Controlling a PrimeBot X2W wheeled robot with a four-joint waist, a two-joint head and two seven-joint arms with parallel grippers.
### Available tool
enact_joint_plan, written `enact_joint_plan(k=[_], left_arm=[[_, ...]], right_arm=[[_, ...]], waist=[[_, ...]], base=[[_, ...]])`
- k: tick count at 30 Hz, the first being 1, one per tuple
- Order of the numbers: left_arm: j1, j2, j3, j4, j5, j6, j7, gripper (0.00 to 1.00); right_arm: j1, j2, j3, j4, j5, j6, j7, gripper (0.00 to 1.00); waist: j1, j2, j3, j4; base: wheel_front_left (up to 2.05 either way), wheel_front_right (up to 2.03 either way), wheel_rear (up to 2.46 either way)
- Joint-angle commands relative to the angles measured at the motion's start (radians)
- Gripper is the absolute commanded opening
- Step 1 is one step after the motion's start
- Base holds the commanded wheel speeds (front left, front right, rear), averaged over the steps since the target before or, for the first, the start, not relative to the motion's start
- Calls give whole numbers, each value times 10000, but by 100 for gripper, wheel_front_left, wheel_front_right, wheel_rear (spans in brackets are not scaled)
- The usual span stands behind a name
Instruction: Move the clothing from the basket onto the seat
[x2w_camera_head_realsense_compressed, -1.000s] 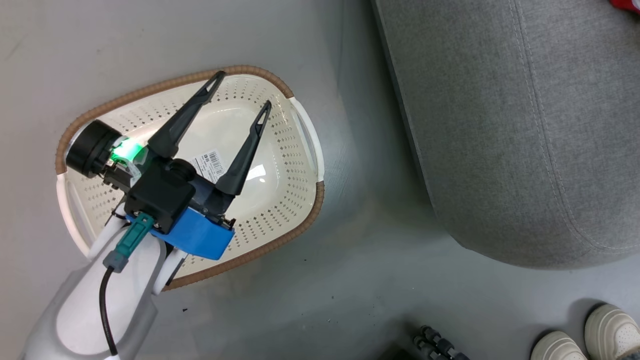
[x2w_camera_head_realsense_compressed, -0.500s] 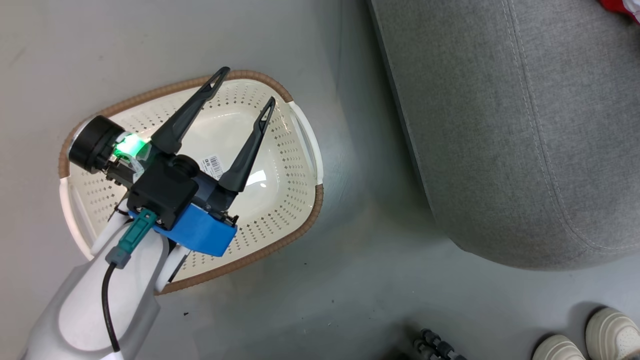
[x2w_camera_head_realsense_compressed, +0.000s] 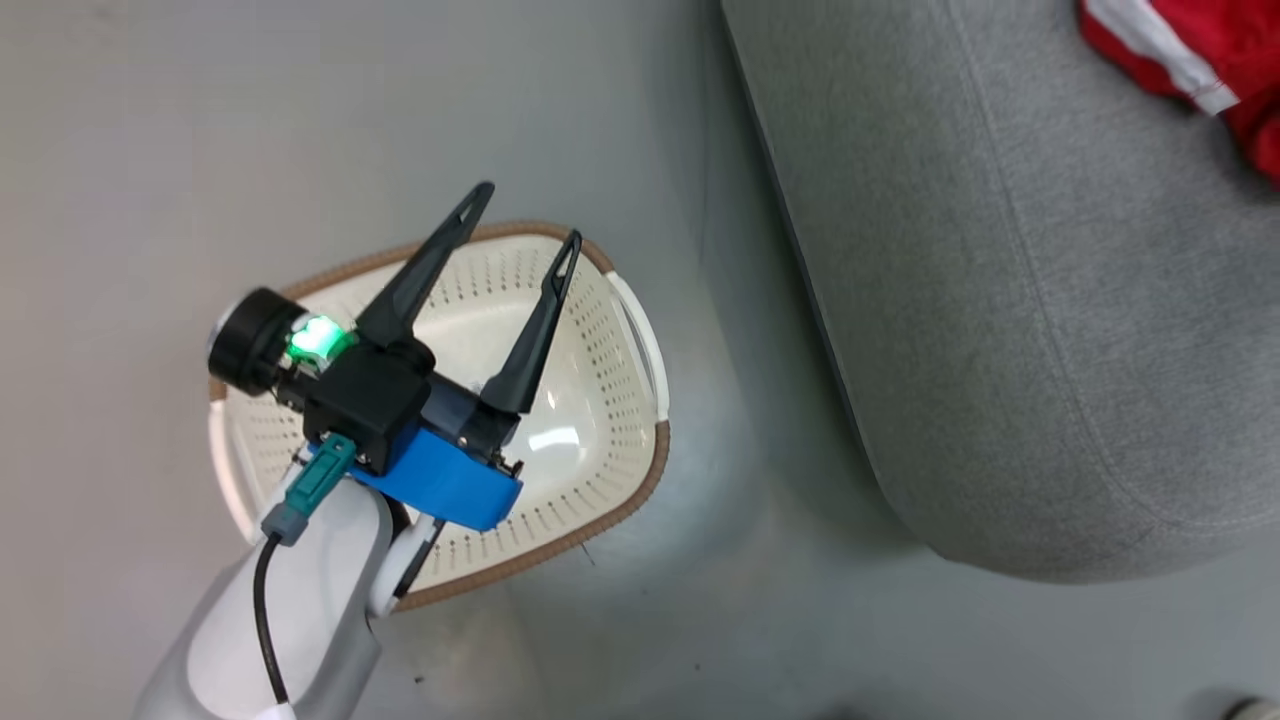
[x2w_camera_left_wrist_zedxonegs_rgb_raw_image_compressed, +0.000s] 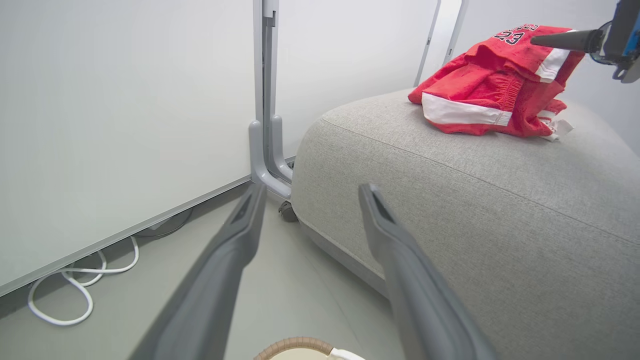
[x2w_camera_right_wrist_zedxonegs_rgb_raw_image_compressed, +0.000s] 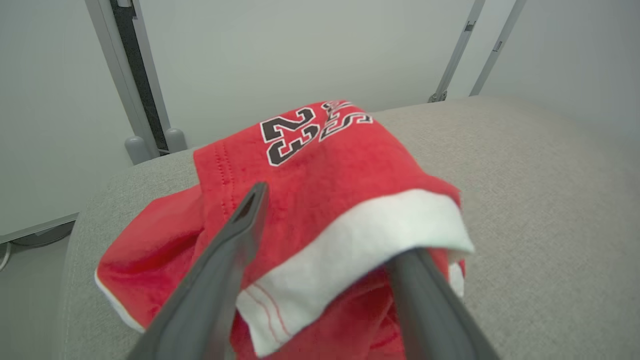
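The clothing (x2w_camera_head_realsense_compressed: 1240, 40) is cut off at the head view's corner

i read this as lab or test bay dressed as living room: white partition panels (x2w_camera_left_wrist_zedxonegs_rgb_raw_image_compressed: 125, 125) on grey metal post (x2w_camera_left_wrist_zedxonegs_rgb_raw_image_compressed: 264, 90), bare grey floor (x2w_camera_head_realsense_compressed: 250, 120), loose white cable (x2w_camera_left_wrist_zedxonegs_rgb_raw_image_compressed: 80, 272) along panel foot, lone grey sofa (x2w_camera_left_wrist_zedxonegs_rgb_raw_image_compressed: 475, 210).

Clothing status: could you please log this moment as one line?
clothing: on seat; basket: no clothing visible; left gripper: jaws open; right gripper: jaws open at clothing
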Motion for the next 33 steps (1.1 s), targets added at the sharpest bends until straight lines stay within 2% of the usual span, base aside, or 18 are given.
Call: enact_joint_plan(k=[1,8,15,24,33], left_arm=[[275,-140,142,122,-66,-39,-29,100],[1324,-776,718,574,-287,-64,-28,100],[2519,-1321,1452,836,-462,-53,-28,100],[3647,-1605,2082,977,-476,-57,-28,100],[4305,-1774,2891,1210,-468,-58,-29,100]], right_arm=[[360,-15,126,-4,26,1,33,100],[1755,134,629,-516,-104,1,111,100],[3284,372,1043,-1715,-30,1,467,100],[5451,1261,902,-4037,-211,1,966,100],[7328,2155,803,-6295,-756,3,1471,100]], waist=[[0,0,-817,233],[0,0,-2441,524],[0,0,-3789,847],[0,0,-4977,1516],[0,0,-5586,2317]], base=[[0,0,0],[0,0,0],[0,0,0],[0,0,0],[0,0,0]])
